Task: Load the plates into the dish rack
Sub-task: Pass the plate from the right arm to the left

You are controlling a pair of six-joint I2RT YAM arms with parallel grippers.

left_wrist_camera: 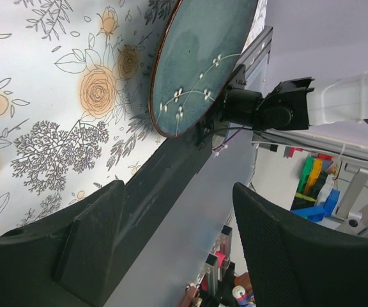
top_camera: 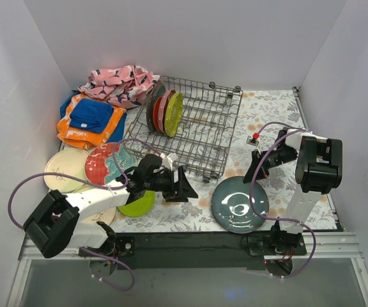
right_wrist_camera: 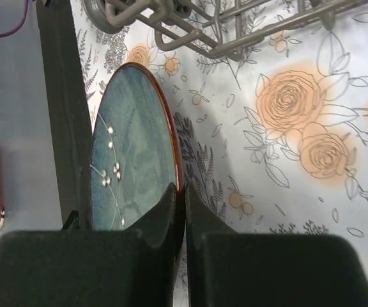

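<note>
The dish rack (top_camera: 200,131) stands at the back centre and holds three upright plates (top_camera: 165,112): dark, red and lime green. A blue-grey plate (top_camera: 240,203) is held up off the table at the front right. My left gripper (top_camera: 185,185) is open and empty, low over the table between the rack's front and a lime green plate (top_camera: 138,204). In its wrist view (left_wrist_camera: 181,217) the blue-grey plate (left_wrist_camera: 200,61) lies ahead. My right gripper (top_camera: 255,173) is shut and holds that plate's far rim (right_wrist_camera: 177,166). The right wrist view (right_wrist_camera: 184,192) shows the fingers closed to a thin slit.
A red plate with a teal flower (top_camera: 107,163) and a cream plate (top_camera: 66,169) lie at the left, partly under my left arm. Folded cloths (top_camera: 91,118) and a pink cloth (top_camera: 120,83) are piled at the back left. The rack's corner (right_wrist_camera: 235,25) shows in the right wrist view.
</note>
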